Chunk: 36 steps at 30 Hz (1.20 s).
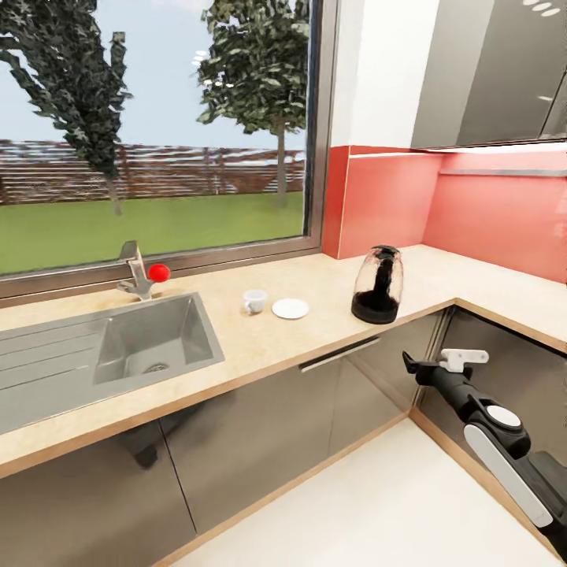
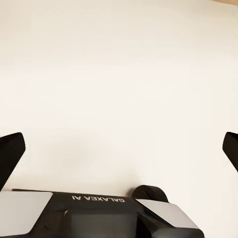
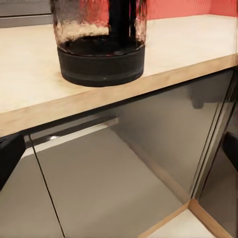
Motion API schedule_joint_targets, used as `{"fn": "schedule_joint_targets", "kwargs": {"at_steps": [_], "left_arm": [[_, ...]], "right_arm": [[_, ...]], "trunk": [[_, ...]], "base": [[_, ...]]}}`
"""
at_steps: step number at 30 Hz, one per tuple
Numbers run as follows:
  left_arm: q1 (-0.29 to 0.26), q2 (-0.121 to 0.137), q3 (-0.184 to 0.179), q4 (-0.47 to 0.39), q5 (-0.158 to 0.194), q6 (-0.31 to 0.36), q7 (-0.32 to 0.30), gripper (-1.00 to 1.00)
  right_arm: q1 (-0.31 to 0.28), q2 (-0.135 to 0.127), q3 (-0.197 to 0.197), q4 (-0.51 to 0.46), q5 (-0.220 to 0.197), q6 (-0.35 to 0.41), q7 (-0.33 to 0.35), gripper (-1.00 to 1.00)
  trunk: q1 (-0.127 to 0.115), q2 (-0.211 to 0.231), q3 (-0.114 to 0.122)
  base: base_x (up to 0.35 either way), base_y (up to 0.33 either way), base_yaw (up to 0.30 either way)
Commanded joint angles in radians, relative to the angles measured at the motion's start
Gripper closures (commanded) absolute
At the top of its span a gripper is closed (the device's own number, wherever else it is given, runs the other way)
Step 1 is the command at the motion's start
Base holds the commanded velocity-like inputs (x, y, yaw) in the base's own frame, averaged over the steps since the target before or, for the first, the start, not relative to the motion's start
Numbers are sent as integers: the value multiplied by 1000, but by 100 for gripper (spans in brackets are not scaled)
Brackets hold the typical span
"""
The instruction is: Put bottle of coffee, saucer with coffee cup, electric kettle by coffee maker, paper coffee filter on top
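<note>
Right tool (image 1: 411,365) low at frame's lower right, fingers spread, empty, below worktop (image 1: 260,339) edge. Electric kettle (image 1: 378,285) right of centre; saucer (image 1: 290,308) and coffee cup (image 1: 253,301) mid-frame, side by side. Left tool (image 2: 119,148) spread too.

Glass electric kettle (image 1: 378,285) stands upright on countertop (image 1: 260,346), right of saucer (image 1: 290,309) and coffee cup (image 1: 253,301).

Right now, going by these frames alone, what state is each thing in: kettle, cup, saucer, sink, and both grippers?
electric kettle: upright on the countertop, near its front edge, lid on.
coffee cup: upright on the countertop beside the saucer, not on it.
saucer: flat, nothing on it.
sink: basin dry.
right gripper: open, holding nothing, below countertop level.
left gripper: open, holding nothing.
</note>
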Motion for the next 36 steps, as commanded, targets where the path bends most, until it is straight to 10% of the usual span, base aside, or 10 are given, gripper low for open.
{"fn": "schedule_joint_targets", "kwargs": {"at_steps": [1,36], "left_arm": [[-1,0,-9,1,8,-2,-3,-100],[-1,0,-9,0,8,-2,-3,-100]], "right_arm": [[-1,-1,3,-1,-8,2,-9,-100],[-1,-1,4,-1,-7,2,-9,-100]], "trunk": [[0,0,-1],[0,0,-1]], "base": [[0,-236,0],[0,-221,123]]}}
